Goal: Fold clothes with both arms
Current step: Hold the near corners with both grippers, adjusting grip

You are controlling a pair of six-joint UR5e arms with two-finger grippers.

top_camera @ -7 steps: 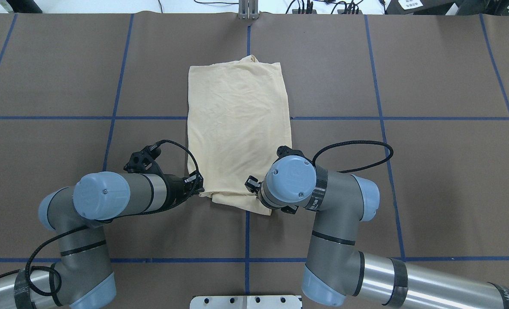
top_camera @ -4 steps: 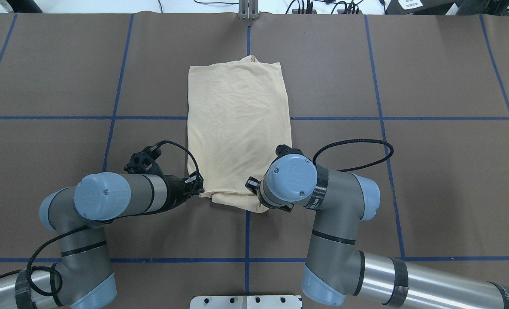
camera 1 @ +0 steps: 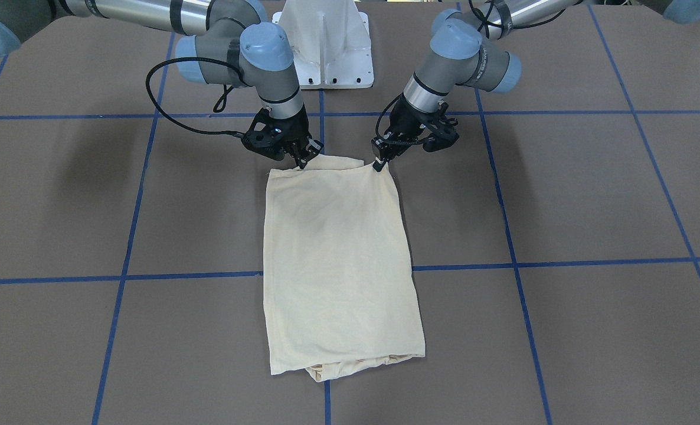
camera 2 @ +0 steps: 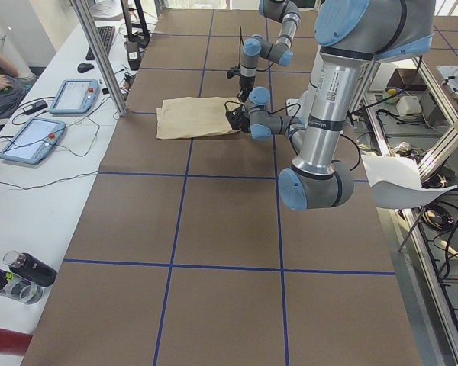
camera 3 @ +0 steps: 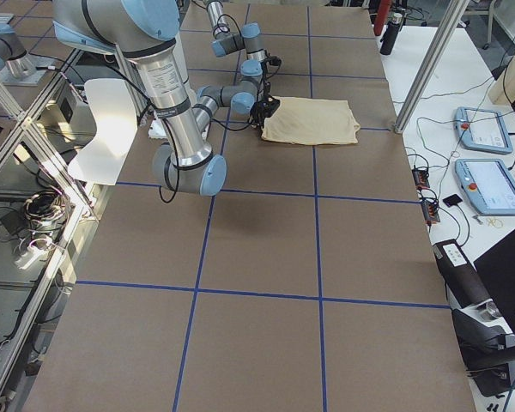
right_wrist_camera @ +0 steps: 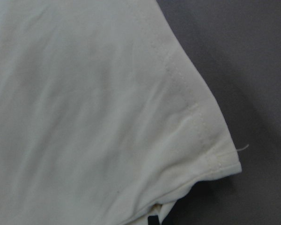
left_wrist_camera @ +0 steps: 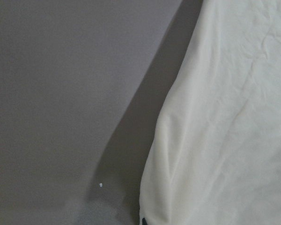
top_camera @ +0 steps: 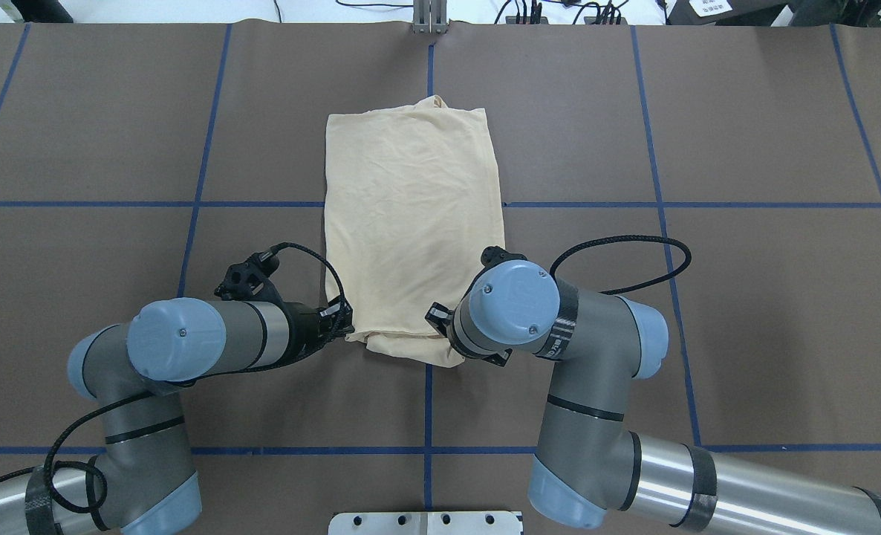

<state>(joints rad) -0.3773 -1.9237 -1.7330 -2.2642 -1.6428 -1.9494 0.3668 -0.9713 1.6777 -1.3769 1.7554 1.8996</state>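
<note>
Folded shirt lies flat, centre of the overhead view. Front view: left gripper and right gripper each clamped onto its top edge.

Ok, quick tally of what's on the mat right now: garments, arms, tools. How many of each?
Garments: 1, the cream T-shirt, folded to a narrow rectangle.
Arms: 2, the left arm and the right arm.
Tools: 2, the left tool and the right tool, each at a robot-side corner of the shirt.
Total: 5.
</note>
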